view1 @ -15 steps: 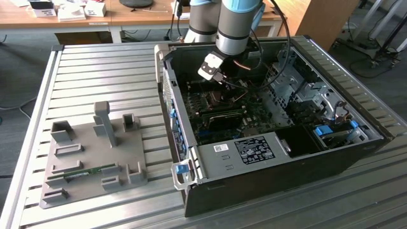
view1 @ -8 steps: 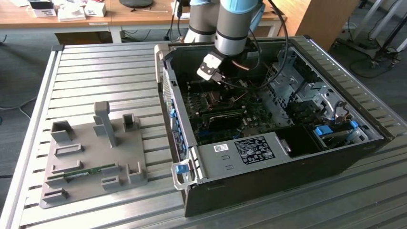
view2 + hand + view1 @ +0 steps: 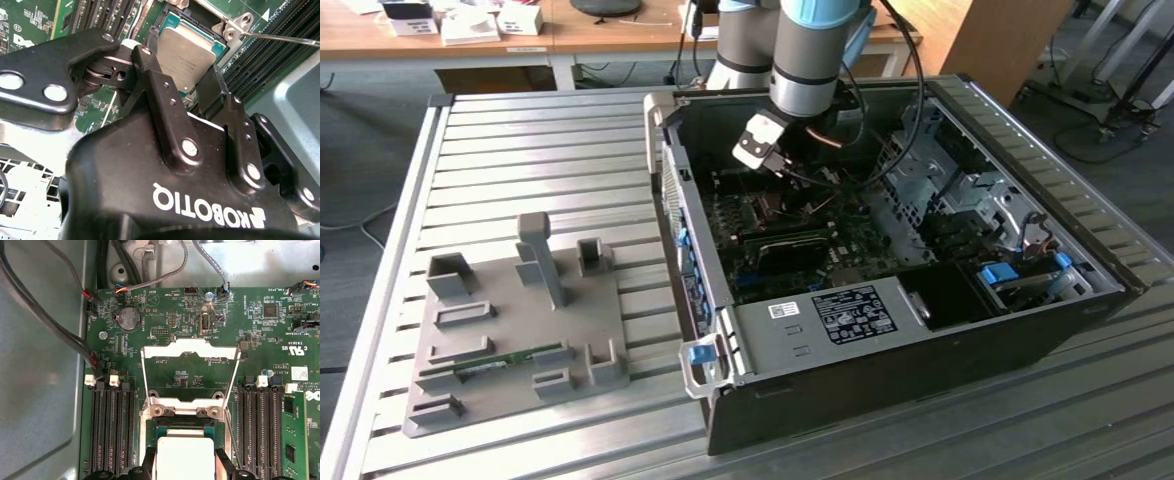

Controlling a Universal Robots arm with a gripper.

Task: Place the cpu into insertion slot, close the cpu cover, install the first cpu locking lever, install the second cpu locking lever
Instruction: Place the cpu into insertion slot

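First wrist view sets the cpu (image 3: 182,457) near the middle of the green board (image 3: 260,340). It is a small flat square with a pale, matte silvery face, directly over the dark, teal-rimmed socket (image 3: 165,426) (I cannot tell whether it is seated). The gripper (image 3: 184,469) is clamped on it, with black metal fingers (image 3: 149,467) against two opposite edges.

The cpu cover (image 3: 189,346), a thin bright stamped frame with a large square opening, stands swung open, raised over the board beyond its hinge at the socket's edge. A thin wire lever (image 3: 231,437) runs beside the socket. Ribbed black memory slots (image 3: 112,430) flank it on both sides. A round coin cell (image 3: 128,318) sits near the board's corner, and dark cables (image 3: 50,315) cross the grey wall along the board's edge.

In the exterior view the arm (image 3: 814,50) reaches down into the open computer case (image 3: 854,330), which lies on a ribbed metal table (image 3: 520,150). A grey moulded fixture (image 3: 520,330) sits toward the table's edge at the exterior view's left.
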